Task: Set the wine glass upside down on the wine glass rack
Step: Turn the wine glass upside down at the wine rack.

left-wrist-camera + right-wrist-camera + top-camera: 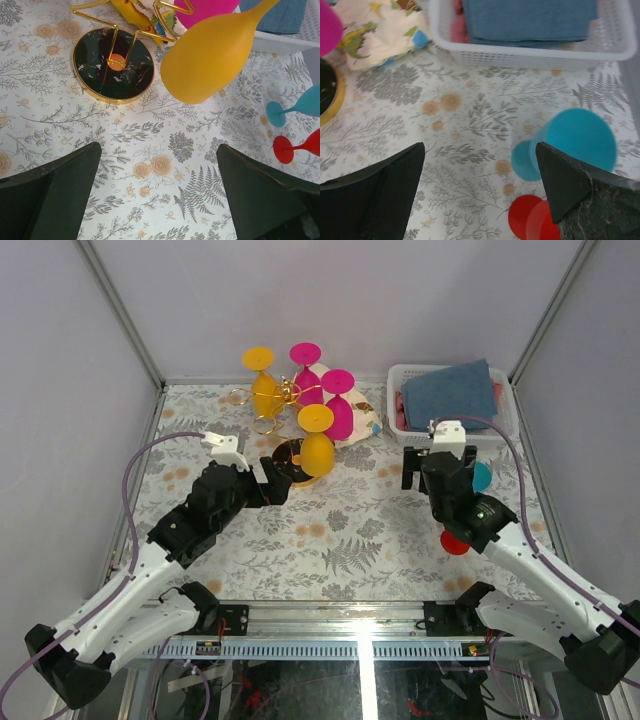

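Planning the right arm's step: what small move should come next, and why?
Probably lower the right gripper over the teal wine glass and close on it. Its jaws stand open and empty, and that glass is on the table close below it, not yet on the wine glass rack.

floral table | rack base | white basket | printed cloth | teal glass | red glass

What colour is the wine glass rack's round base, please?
The base is black with a gold rim; left wrist view.
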